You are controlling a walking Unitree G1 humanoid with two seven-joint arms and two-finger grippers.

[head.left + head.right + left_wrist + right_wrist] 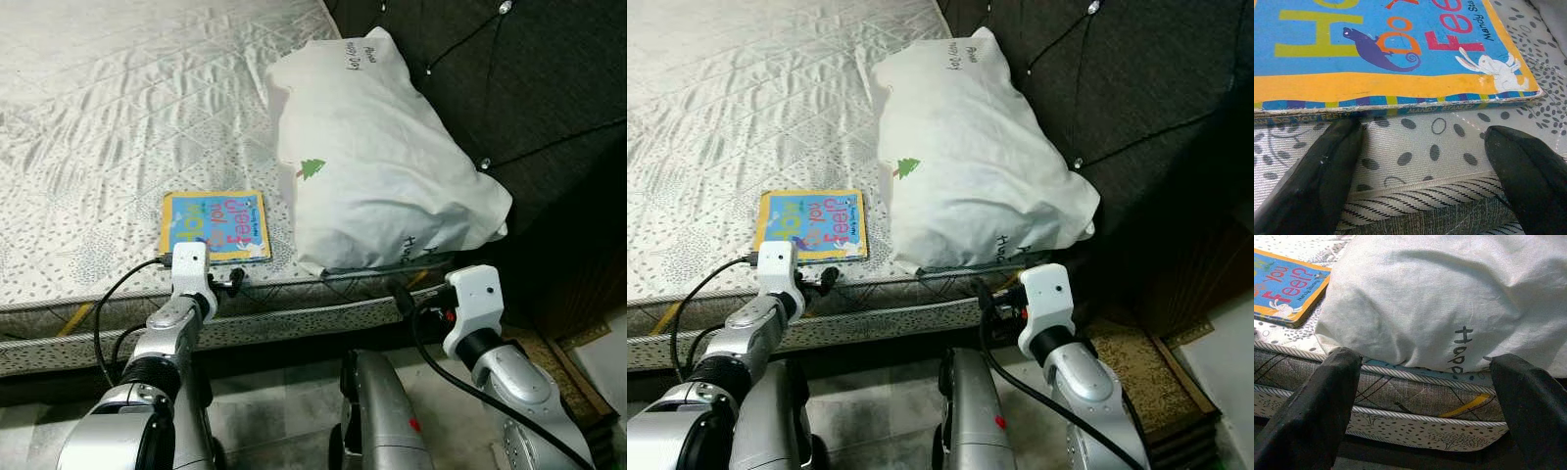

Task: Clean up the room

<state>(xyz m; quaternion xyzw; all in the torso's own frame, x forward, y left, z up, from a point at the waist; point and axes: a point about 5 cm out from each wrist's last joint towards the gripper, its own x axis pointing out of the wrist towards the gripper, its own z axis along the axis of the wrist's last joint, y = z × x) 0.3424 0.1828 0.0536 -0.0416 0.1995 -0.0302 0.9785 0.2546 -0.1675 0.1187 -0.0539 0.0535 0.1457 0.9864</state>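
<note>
- Blue and yellow, the children's book (216, 227) lies flat on the mattress (118, 117), cover up, in the lower middle of the left eye view, close to the near edge of the bed.
- Its shape is close to square; the slightly longer sides run roughly along the bed's near edge, and the cover lettering reads sideways, bottom to top, from the head camera, so the top of the cover points left.
- In the left wrist view the book's worn near edge (1400, 105) runs across the frame, tilted a little up to the right.
- White pillow (377, 162) lies just right of the book, its lower corner overhanging the mattress edge; the dark tufted headboard (549, 108) stands behind it at the upper right.
- Left gripper (1425, 161) sits at the mattress edge just short of the book, its fingers (1317, 181) spread apart with patterned fabric and piping between them; one fingertip looks close to the book's edge.
- Right gripper (1425, 396) hangs in front of the bed's side below the pillow, jaws wide apart and holding nothing.
- Open mattress stretches left of and beyond the book, toward the upper left.
</note>
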